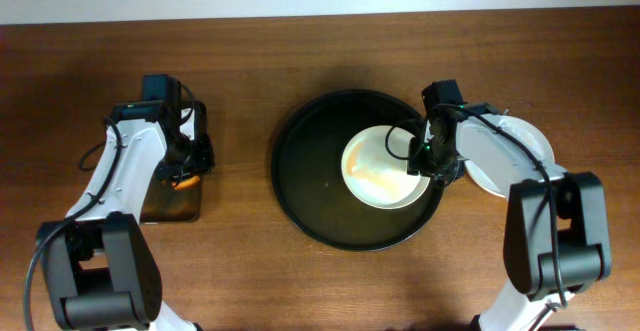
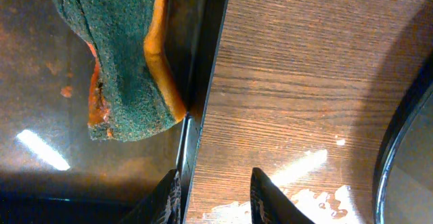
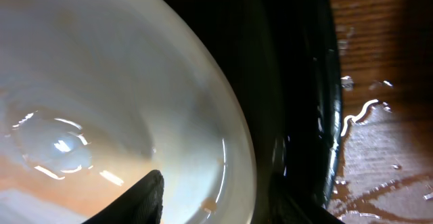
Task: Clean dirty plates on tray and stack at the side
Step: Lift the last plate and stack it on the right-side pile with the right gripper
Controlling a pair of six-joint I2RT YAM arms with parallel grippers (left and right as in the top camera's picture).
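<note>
Straddling the right rim of a pale plate, my right gripper stands open. One finger is over the plate's inside and the other is over the black tray. The gap between them is far wider than the thin rim, so nothing is pinched. The plate lies in the right half of the tray, with an orange smear across its floor. A second plate, white, lies on the counter just right of the tray, partly hidden under my right arm; I cannot tell whether more lie beneath it. Wet streaks shine on the wood beside the tray's rim. My left gripper hangs over the small brown tray well to the left, jaws partly apart and empty, astride that tray's right edge. A green and orange sponge lies in the brown tray, just beyond my fingertips.
</note>
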